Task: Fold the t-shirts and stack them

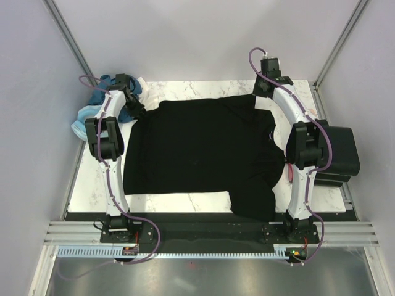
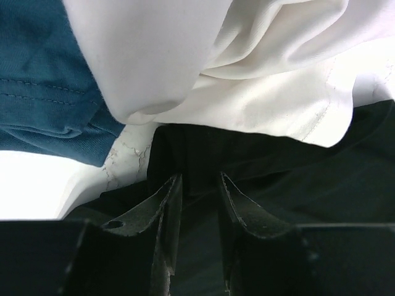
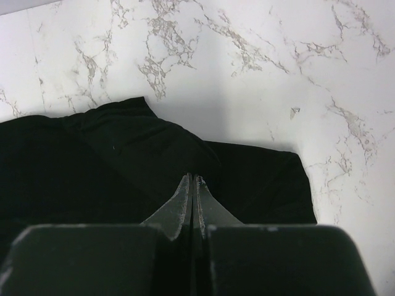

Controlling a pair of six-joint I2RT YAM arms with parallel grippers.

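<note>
Black t-shirt (image 1: 197, 148) is spread flat on table (image 1: 173, 202); teal t-shirt (image 2: 37, 74) and white t-shirt (image 2: 185, 49) are heaped at its far-left corner; left gripper (image 2: 199, 177) is narrowly parted over black cloth, grip cannot be told; right gripper (image 3: 192, 177) is pressed together on far-right sleeve.

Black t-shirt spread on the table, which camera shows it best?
Top external: it shows almost the whole black t-shirt spread out. Left wrist shows only a bunched edge beside the white shirt; right wrist shows just one corner on the table.
</note>
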